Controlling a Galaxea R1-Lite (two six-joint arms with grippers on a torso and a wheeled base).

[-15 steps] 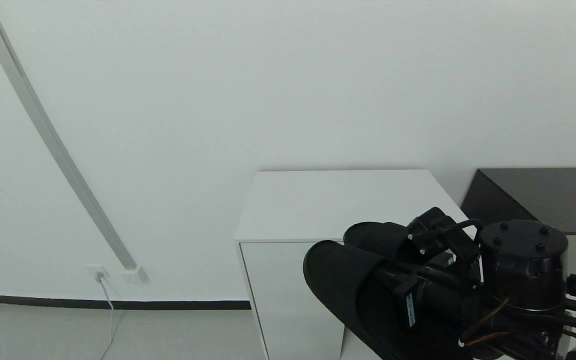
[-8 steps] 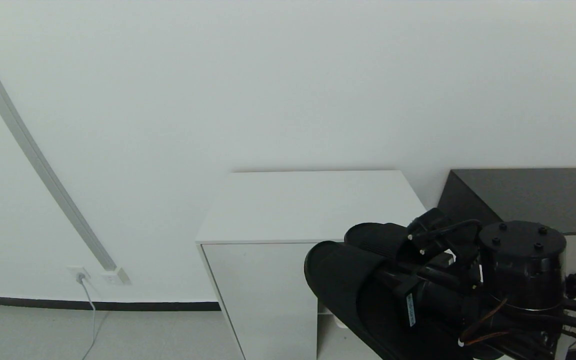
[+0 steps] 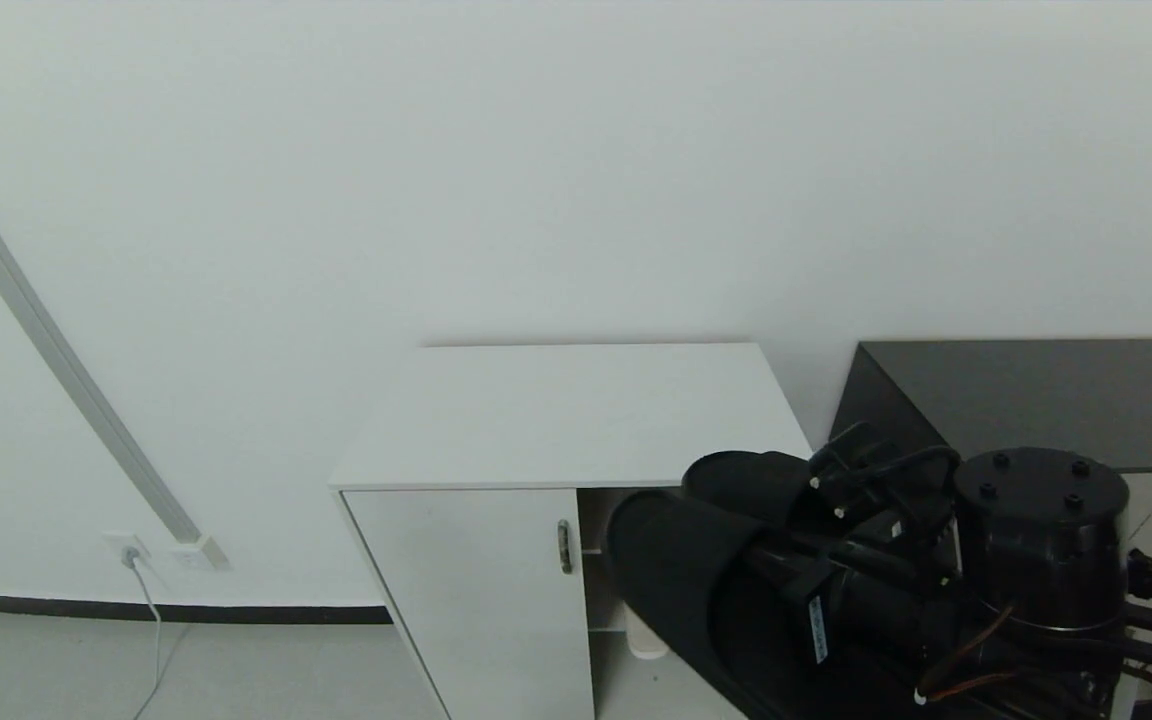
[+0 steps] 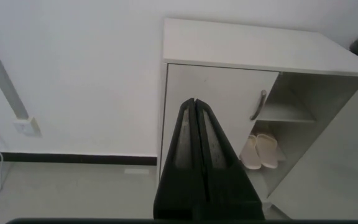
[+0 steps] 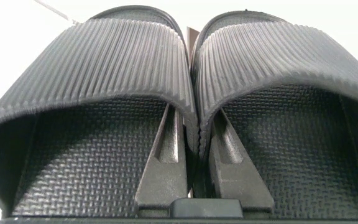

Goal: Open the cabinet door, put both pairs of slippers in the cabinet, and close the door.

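The left gripper [image 4: 195, 104] points forward, its two fingers pressed flat together, holding nothing. The right gripper [image 5: 194, 134] sits low on the right, its fingers squeezing what looks like the inner sides of the black slippers [image 5: 129, 68].

wall socket [image 3: 126, 550] under slanted conduit [image 3: 86, 390]; black baseboard [image 3: 236, 607]; dark countertop [image 3: 1036, 400] at right.

White wall [image 3: 536, 150], slanted grey conduit [image 3: 51, 350], socket [image 3: 126, 550], black baseboard [image 3: 186, 607], grey floor [image 3: 36, 670], dark tabletop [image 3: 1036, 390]

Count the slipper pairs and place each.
2: black pair clamped in the right gripper; pale pair inside the cabinet, low. More may hide behind the door.
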